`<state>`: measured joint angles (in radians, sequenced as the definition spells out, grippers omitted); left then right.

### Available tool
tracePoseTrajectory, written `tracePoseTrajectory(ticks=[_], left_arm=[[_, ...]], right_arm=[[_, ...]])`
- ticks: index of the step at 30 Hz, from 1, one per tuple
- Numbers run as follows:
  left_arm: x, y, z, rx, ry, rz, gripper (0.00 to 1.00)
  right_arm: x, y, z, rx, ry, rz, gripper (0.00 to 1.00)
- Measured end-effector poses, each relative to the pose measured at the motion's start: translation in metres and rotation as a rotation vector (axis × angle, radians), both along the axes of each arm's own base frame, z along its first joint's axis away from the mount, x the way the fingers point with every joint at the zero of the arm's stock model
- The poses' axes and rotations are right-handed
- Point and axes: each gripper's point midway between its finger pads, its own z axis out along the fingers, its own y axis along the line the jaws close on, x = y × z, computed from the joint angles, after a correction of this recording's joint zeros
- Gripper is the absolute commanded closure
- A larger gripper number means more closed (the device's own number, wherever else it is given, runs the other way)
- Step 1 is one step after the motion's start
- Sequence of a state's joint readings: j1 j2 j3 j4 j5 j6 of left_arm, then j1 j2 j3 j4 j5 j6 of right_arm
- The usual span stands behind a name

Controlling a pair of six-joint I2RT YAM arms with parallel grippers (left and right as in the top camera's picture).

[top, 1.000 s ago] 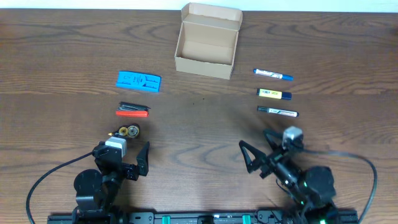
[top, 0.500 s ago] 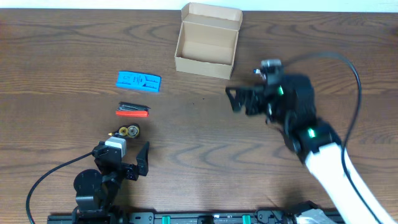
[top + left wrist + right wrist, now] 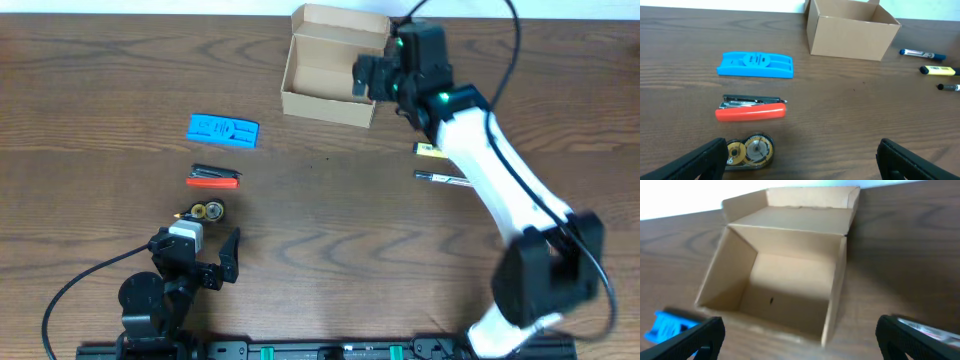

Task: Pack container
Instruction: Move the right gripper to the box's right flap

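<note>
right arm (image 3: 495, 168) white link, black joints, green lights; left gripper (image 3: 801, 149) black fingers

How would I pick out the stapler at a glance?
Start at the open box at the far edge. Left of it and nearer, three things sit in a column; the stapler is the middle one, between blue case and gold discs. Only it is red.
</note>
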<state>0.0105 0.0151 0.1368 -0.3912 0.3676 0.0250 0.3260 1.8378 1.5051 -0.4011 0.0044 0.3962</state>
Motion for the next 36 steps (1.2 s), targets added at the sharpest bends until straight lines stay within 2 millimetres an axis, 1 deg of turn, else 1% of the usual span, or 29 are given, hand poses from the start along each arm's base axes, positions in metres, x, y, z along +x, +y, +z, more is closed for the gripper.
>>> tracePoseTrajectory(ticks=[3, 5, 7, 10, 11, 12, 13, 14, 17, 18, 20, 24, 27, 33, 36], left_arm=[[0.0, 0.0, 0.0, 0.0, 0.0, 0.0, 0.05], [0.0, 0.0, 0.0, 0.0, 0.0, 0.0, 0.04], [0.0, 0.0, 0.0, 0.0, 0.0, 0.0, 0.05], [0.0, 0.0, 0.0, 0.0, 0.0, 0.0, 0.05], [0.0, 0.0, 0.0, 0.0, 0.0, 0.0, 0.05], [0.0, 0.0, 0.0, 0.0, 0.0, 0.0, 0.05], [0.0, 0.0, 0.0, 0.0, 0.0, 0.0, 0.05], [0.0, 0.0, 0.0, 0.0, 0.0, 0.0, 0.05], [0.0, 0.0, 0.0, 0.0, 0.0, 0.0, 0.05], [0.0, 0.0, 0.0, 0.0, 0.0, 0.0, 0.05], [0.0, 0.0, 0.0, 0.0, 0.0, 0.0, 0.04], [0.0, 0.0, 0.0, 0.0, 0.0, 0.0, 0.05], [0.0, 0.0, 0.0, 0.0, 0.0, 0.0, 0.04], [0.0, 0.0, 0.0, 0.0, 0.0, 0.0, 0.05], [0.0, 0.0, 0.0, 0.0, 0.0, 0.0, 0.05]], right_arm=[[0.019, 0.005, -0.025, 0.0, 0.037, -0.025, 0.06], [0.028, 0.007, -0.043, -0.004, 0.065, -0.038, 0.11], [0.034, 0.008, -0.063, -0.011, 0.097, -0.049, 0.11], [0.033, 0.005, -0.089, -0.032, 0.152, -0.072, 0.16], [0.032, 0.003, -0.097, -0.038, 0.174, -0.082, 0.21], [0.031, 0.002, -0.102, -0.043, 0.187, -0.087, 0.28], [0.03, 0.001, -0.108, -0.047, 0.2, -0.095, 0.47], [0.029, 0.0, -0.111, -0.05, 0.207, -0.099, 0.64], [0.027, -0.002, -0.113, -0.055, 0.221, -0.11, 0.9], [0.026, -0.002, -0.113, -0.06, 0.227, -0.111, 0.97], [0.023, -0.006, -0.115, -0.075, 0.244, -0.126, 0.99], [0.013, -0.007, -0.115, -0.09, 0.289, -0.123, 0.99], [0.002, -0.009, -0.113, -0.112, 0.331, -0.121, 0.99], [-0.029, -0.016, -0.096, -0.173, 0.406, -0.081, 0.99], [-0.045, -0.017, -0.079, -0.203, 0.42, -0.048, 0.99]])
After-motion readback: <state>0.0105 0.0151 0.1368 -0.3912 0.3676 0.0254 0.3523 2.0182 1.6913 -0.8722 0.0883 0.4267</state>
